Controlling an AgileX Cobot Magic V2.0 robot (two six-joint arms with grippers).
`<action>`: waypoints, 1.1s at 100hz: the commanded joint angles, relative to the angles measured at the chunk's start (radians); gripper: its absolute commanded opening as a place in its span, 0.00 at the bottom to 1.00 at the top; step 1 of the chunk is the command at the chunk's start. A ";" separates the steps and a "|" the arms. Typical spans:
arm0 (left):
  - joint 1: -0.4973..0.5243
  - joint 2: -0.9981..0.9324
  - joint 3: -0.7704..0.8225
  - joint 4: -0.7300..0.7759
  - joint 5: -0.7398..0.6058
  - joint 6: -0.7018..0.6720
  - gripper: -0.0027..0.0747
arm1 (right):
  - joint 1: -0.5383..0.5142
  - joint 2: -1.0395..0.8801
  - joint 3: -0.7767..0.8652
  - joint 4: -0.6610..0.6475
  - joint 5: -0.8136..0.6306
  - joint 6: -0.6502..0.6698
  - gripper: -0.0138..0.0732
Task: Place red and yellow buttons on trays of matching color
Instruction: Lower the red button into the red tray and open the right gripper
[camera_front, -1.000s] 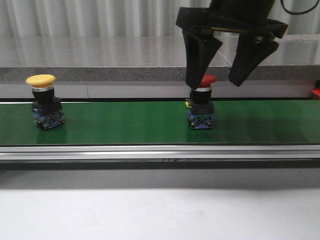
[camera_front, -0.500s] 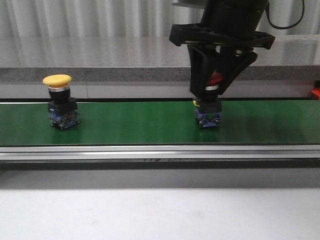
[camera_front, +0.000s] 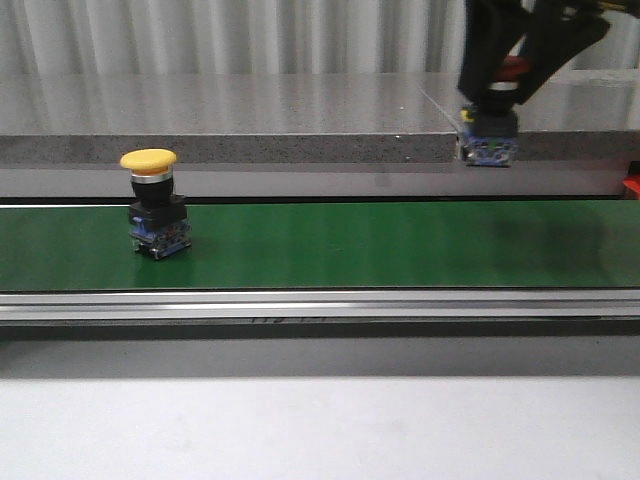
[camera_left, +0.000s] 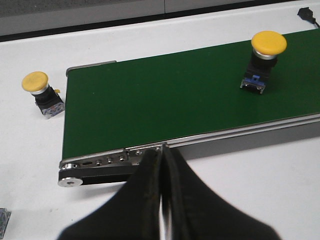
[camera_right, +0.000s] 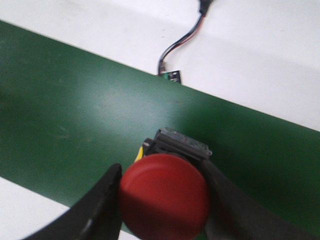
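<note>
My right gripper is shut on the red button and holds it in the air above the right part of the green belt. In the right wrist view the red cap fills the space between the fingers of the right gripper, with the belt underneath. A yellow button stands upright on the left part of the belt, also seen in the left wrist view. My left gripper is shut and empty, in front of the belt's end. No tray is in view.
A second yellow button stands on the white table just off the belt's end. A cable with a small green connector lies behind the belt. A grey ledge runs behind it, and a small red thing shows at the right edge.
My right gripper closed on the red button and lifted it off the belt, up and to the right. The yellow button moved to the right along the belt.
</note>
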 joint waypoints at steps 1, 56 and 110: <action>-0.008 0.003 -0.026 -0.010 -0.074 0.003 0.01 | -0.065 -0.065 -0.025 0.004 -0.020 0.002 0.24; -0.008 0.003 -0.026 -0.010 -0.074 0.003 0.01 | -0.562 -0.072 -0.025 0.003 -0.131 0.011 0.24; -0.008 0.003 -0.026 -0.010 -0.074 0.003 0.01 | -0.808 0.034 -0.027 0.003 -0.236 0.135 0.24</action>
